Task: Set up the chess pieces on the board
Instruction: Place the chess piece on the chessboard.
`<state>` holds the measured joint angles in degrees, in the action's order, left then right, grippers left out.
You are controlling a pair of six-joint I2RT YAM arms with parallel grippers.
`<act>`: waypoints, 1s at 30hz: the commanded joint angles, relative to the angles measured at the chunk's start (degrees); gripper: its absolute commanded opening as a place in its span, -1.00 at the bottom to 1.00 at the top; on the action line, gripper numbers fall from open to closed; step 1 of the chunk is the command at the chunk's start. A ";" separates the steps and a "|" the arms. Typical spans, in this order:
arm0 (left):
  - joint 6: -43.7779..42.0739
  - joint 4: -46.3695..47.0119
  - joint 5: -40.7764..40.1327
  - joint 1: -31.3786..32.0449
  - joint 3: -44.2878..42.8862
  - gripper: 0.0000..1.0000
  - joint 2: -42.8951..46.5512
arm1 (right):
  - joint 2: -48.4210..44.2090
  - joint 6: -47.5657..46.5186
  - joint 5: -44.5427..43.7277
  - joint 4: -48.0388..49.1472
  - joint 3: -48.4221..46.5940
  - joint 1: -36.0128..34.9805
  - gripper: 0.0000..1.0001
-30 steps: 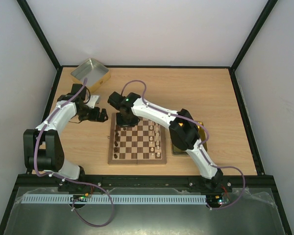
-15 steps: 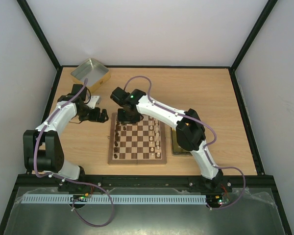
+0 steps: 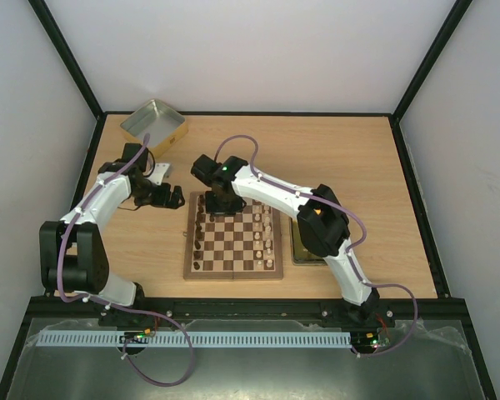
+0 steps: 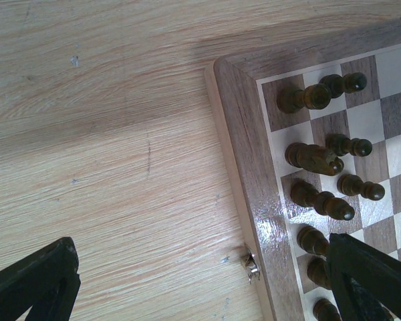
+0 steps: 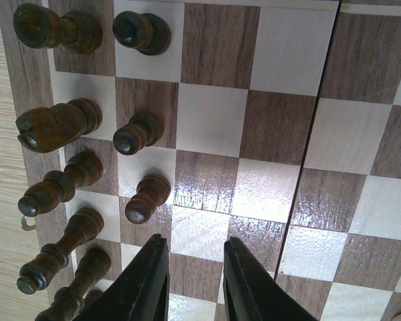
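The board (image 3: 233, 268) lies in the middle of the table. Dark chess pieces (image 3: 200, 237) fill its leftmost column, with a few pawns in the second, and cream chess pieces (image 3: 267, 237) stand along its right side. My right gripper (image 3: 220, 202) hangs over the board's far-left corner. In the right wrist view it (image 5: 194, 242) is open by a narrow gap over bare squares, just right of a dark pawn (image 5: 147, 198), holding nothing. My left gripper (image 3: 168, 197) is wide open over bare table left of the board. In the left wrist view it (image 4: 199, 246) frames the board's rim (image 4: 244, 134) and dark pieces (image 4: 314, 157).
A silver tin (image 3: 154, 125) sits at the far left of the table. A yellow-gold tin (image 3: 304, 252) lies right of the board, partly under the right arm. A small metal clasp (image 4: 252, 264) sticks out of the board's left edge.
My right gripper has shifted a little to the right over the board's far-left corner, and its jaws have narrowed slightly. The left arm has not moved.
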<state>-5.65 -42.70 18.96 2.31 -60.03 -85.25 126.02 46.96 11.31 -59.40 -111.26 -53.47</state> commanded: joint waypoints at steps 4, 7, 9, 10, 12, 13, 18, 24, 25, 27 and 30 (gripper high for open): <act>0.35 -0.28 -0.41 0.16 0.14 1.00 1.14 | 2.12 -0.12 -0.15 0.25 0.65 0.25 -0.57; 0.38 -0.28 -0.43 0.16 0.20 0.99 1.31 | 3.00 -0.11 0.26 0.85 0.70 0.30 -0.57; 0.32 -0.28 -0.43 0.16 0.18 0.99 1.53 | 3.33 0.00 0.51 1.17 0.86 0.27 -0.57; 0.37 -0.28 -0.48 0.16 0.24 0.99 1.60 | 3.54 0.03 0.63 1.28 0.74 0.30 -0.57; 0.33 -0.20 -0.47 0.16 0.38 0.99 1.74 | 3.98 -0.02 0.74 1.42 0.42 0.28 -0.57; 0.37 -0.19 -0.42 0.16 0.36 1.00 1.67 | 4.16 0.02 0.75 1.33 0.31 0.30 -0.57; 0.37 -0.28 -0.25 0.15 0.11 0.99 1.20 | 4.75 0.11 1.13 1.84 0.15 0.30 -0.58; 0.29 -0.28 -0.15 0.14 0.01 0.99 0.96 | 4.98 0.41 1.72 2.52 -0.17 0.32 -0.58; 0.27 -0.28 -0.15 0.15 0.06 0.99 0.92 | 5.07 0.34 1.78 2.53 -0.26 0.33 -0.58; 0.29 -0.28 -0.15 0.16 0.00 0.99 0.88 | 5.12 0.32 1.77 2.64 -0.27 0.39 -0.58; 0.29 -0.28 -0.07 0.14 0.02 1.00 0.80 | 5.20 0.32 1.97 2.88 -0.33 0.47 -0.58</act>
<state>-5.58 -42.70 18.87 2.31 -60.03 -85.25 130.19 46.98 13.28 -56.75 -110.93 -53.25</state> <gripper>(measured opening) 0.997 0.210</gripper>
